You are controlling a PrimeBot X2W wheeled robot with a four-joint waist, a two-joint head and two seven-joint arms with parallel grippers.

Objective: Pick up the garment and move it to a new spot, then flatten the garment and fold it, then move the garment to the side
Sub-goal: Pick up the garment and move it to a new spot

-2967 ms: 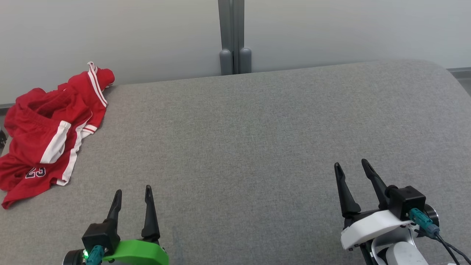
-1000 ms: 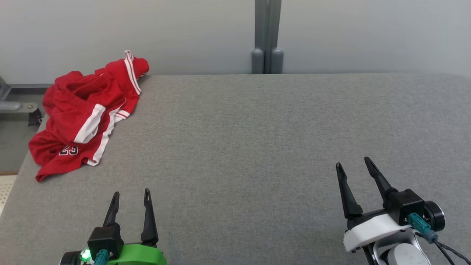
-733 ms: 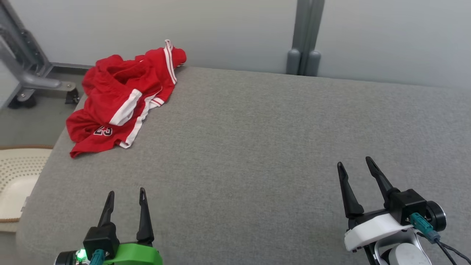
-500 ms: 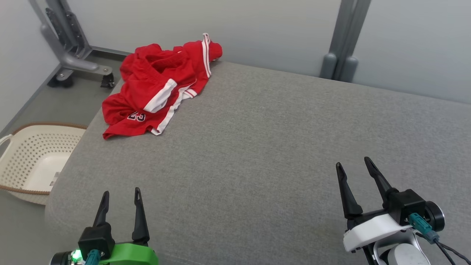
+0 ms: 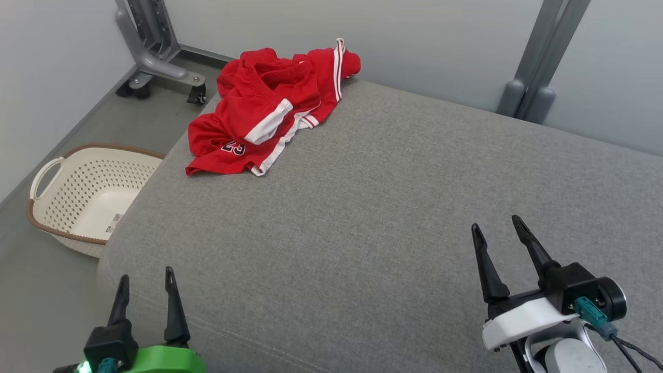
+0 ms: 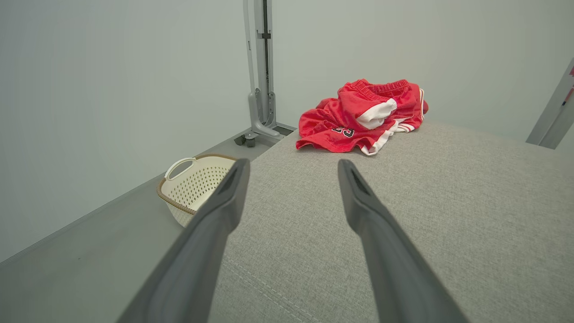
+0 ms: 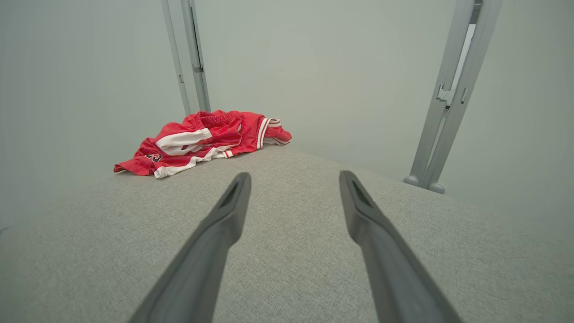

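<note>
Head view: a crumpled red garment (image 5: 269, 109) with white stripes lies at the far left corner of the grey fabric-covered tabletop (image 5: 362, 217), hard against its left edge. Its long axis runs along that edge. The hem bearing the number 23 points toward the near side, and a white-striped end reaches the far edge. In the left wrist view an elastic waistband shows on the far side of the heap. The left claw (image 5: 146, 273), on a green mount, hangs over the near left corner, released and holding nothing. The right claw (image 5: 494, 223), on a white mount, hangs over the near right part, likewise released. Bare fabric lies between both claws and the garment. A cream perforated basket (image 5: 83, 178) sits on the floor (image 5: 41, 290) beside the left edge. A grey wheeled stand (image 5: 155, 57) rises beyond the corner, and a grey post (image 5: 533, 77) stands behind the far edge.
</note>
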